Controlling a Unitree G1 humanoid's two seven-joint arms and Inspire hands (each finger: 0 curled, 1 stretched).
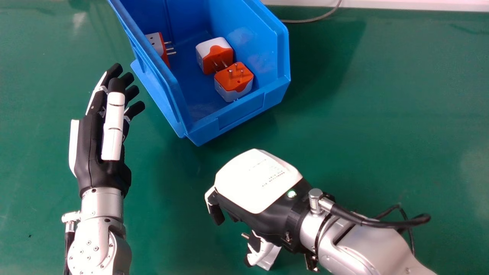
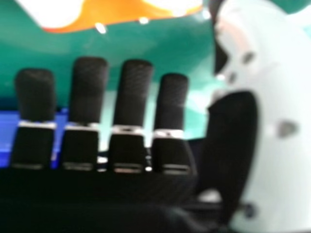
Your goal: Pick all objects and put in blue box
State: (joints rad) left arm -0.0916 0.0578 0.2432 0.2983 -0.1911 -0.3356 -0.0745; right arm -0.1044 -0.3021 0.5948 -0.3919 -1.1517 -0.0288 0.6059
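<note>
Left hand [image 1: 91, 141] is lying out to the left of the blue box [image 1: 240, 118], and look at those fingers, they're pointing away from the robot, straight and slightly spread, with the thumb running straight alongside! Just inside the box's left wall, a first white-and-orange plug [image 1: 156, 42] is sitting partly hidden, its pins pointing right across the floor. Moving right, a second plug [image 1: 217, 57] is resting on the box floor, its orange face and pins turning toward the robot. Right beside it, nearer the box's front lip, a third plug [image 1: 233, 78] is showing its orange side up, pins standing tall. Below the box's near corner, on the robot's side, the right hand [image 1: 256, 183] is hanging palm down, fingers spreading loosely and reaching down, thumb standing off to the side, and it isn't gripping anything between them! A fourth plug [image 1: 269, 258] is sitting outside the box, on its robot side, under that hand near the thumb; whether the thumb is touching it, I'm not able to tell. Green tabletop [image 1: 401, 114] is stretching away to the box's right, and a grey cable [image 1: 317, 18] is curving out just past its far right side.
</note>
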